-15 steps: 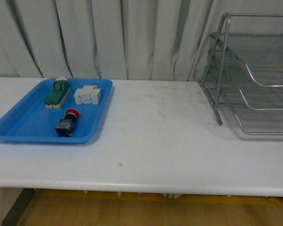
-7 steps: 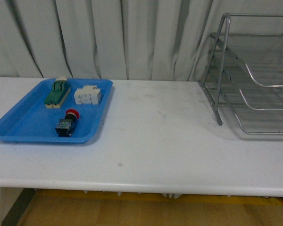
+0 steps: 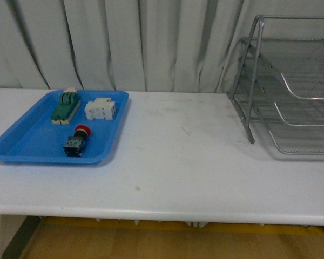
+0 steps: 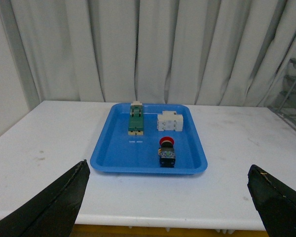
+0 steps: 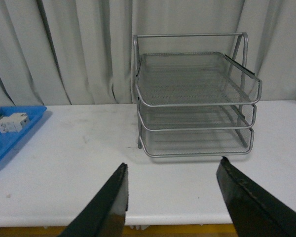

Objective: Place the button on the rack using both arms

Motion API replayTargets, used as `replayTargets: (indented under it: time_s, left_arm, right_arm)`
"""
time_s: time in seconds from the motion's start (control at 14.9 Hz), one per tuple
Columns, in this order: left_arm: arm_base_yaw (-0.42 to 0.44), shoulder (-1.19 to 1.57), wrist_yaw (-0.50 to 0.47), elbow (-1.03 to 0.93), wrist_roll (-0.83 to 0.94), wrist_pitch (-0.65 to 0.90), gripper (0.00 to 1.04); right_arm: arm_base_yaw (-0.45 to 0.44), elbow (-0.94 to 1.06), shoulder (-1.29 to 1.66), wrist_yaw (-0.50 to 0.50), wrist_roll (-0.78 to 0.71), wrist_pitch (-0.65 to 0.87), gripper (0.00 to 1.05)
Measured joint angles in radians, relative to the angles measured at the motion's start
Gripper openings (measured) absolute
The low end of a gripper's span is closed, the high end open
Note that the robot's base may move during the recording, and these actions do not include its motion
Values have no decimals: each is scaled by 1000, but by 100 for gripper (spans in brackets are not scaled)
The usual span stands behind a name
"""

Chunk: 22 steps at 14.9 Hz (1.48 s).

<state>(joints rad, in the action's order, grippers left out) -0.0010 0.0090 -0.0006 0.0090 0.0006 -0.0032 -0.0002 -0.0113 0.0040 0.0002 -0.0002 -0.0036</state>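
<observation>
The button (image 3: 78, 140), red cap on a dark blocky body, lies on its side in the blue tray (image 3: 21, 145) at the table's left; it also shows in the left wrist view (image 4: 166, 151). The silver wire-mesh rack (image 3: 291, 91) stands at the table's right and fills the right wrist view (image 5: 195, 101), its three trays empty. Neither gripper shows in the front view. My left gripper (image 4: 170, 197) is open and empty, back from the table's near edge, facing the tray. My right gripper (image 5: 172, 200) is open and empty, facing the rack.
The blue tray (image 4: 113, 153) also holds a green-topped beige block (image 3: 65, 106) and a white blocky component (image 3: 100, 109) behind the button. The white table (image 3: 178, 162) lies between tray and rack. Grey curtains hang behind. The table's front edge is near both grippers.
</observation>
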Motion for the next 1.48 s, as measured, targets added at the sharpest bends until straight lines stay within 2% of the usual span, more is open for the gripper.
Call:
replayTargets:
  time_s: [0.2, 0.27, 0.34, 0.4, 0.47, 0.67, 0.87, 1.01, 1.21, 1.34, 1.48]
  left_arm:
    - [0, 0, 0, 0, 0, 0, 98]
    - [0, 0, 0, 0, 0, 0, 98]
    - [0, 0, -1, 0, 0, 0, 98]
    - [0, 0, 1, 0, 0, 0, 98]
    - [0, 0, 0, 0, 0, 0, 98]
    - [0, 0, 0, 0, 0, 0, 98]
    - [0, 0, 0, 0, 0, 0, 98]
    - [0, 0, 0, 0, 0, 0, 98]
    - [0, 0, 0, 0, 0, 0, 98]
    - [0, 0, 0, 0, 0, 0, 98]
    - [0, 0, 1, 0, 0, 0, 98]
  right_arm:
    - [0, 0, 0, 0, 0, 0, 90]
    - [0, 0, 0, 0, 0, 0, 100]
    - [-17, -40, 34, -66, 41, -136, 97]
    - [-37, -105, 183, -147, 117, -237, 98]
    - [-70, -135, 285, -202, 179, -173, 98]
    - [-280, -293, 650, -331, 220, 159, 98]
    - [-454, -491, 1083, -396, 316, 480, 98]
    - [-544, -667, 1361, -424, 455, 638, 98]
    - [-590, -789, 1682, -412, 701, 727, 98]
    - [-577, -795, 1810, -420, 847, 787, 98]
    - [-529, -806, 1932, -425, 998, 874, 98]
